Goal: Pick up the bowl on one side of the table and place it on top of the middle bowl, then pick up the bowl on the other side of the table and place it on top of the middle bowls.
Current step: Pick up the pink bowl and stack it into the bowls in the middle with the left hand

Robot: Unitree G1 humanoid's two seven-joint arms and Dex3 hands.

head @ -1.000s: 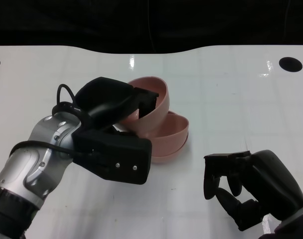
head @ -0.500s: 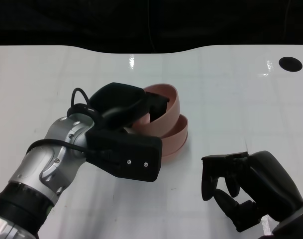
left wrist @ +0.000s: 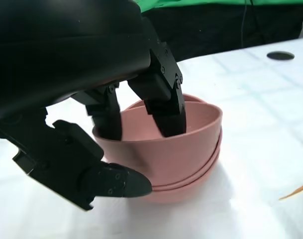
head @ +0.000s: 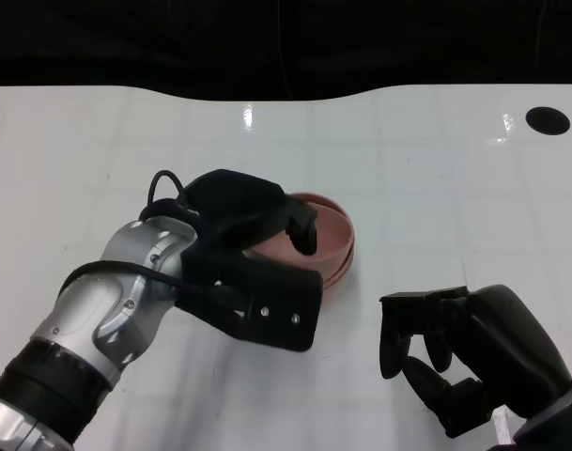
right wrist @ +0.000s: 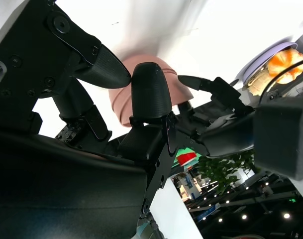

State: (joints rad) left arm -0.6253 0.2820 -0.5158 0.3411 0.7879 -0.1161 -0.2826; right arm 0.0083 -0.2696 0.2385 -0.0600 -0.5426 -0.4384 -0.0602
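Two black hands are over the white table [head: 436, 169], and only the left one is busy. The left hand [head: 253, 249] reaches in from the lower left on its silver forearm, bent over the pink stack at the middle of the table. Its fingers [left wrist: 163, 102] dip down inside the top bowl [left wrist: 191, 132] while the thumb [left wrist: 99, 179] lies against the outside wall, and the hand is opening to let go of the near rim. That bowl sits level, nested into the bowls beneath it [left wrist: 183, 191].

The right hand [head: 455, 352] rests low at the near right of the table, well apart from the stack, its fingers curled inward with nothing in them.

A second ago the top bowl was tilted steeply, its rim raised well clear of the stack and its open side turned toward the far edge. Half a second ago it was lower yet still canted. Now it has settled flat into the stack, and the left forearm has pushed further forward with it. The right hand has barely moved.

Counting the pink rims from the left wrist view, I make out three bowls stacked, though the lowest edges are thin lines and hard to separate. Two dark round holes [head: 548, 120] show near the table's far corners.
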